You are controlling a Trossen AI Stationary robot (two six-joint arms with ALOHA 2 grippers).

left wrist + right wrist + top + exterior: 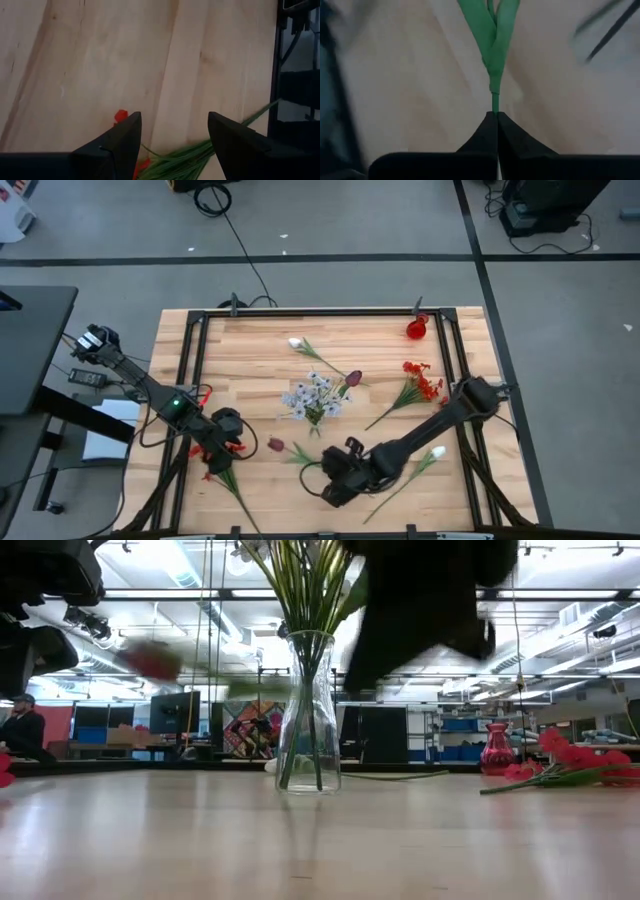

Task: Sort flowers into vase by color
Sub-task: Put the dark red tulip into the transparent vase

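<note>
My right gripper (335, 475) (496, 116) sits near the table's near edge, shut on a dark maroon tulip (275, 445) that shows blurred and high in the low view (150, 660). My left gripper (222, 442) (175, 125) hangs open over a red flower (208, 452) (121, 116) lying flat at the near left. Its green stem (200, 152) passes between the fingers, and no touch shows. A clear vase (308, 710) at the table's middle holds pale lavender-white sprays (318, 398). My right gripper pinches the tulip's thin green stem (495, 102) between its two shut fingers, just below where the long leaves (492, 30) branch off. The stem runs straight out past the fingertips. The flower is lifted clear of the table, its head toward the table's left.
A red vase (417, 328) stands at the far right corner. Lying flat on the wood are a white bud (296, 342) far of the clear vase, a second maroon tulip (353, 378), a red cluster (420, 380) and another white bud (437, 452) by the right arm.
</note>
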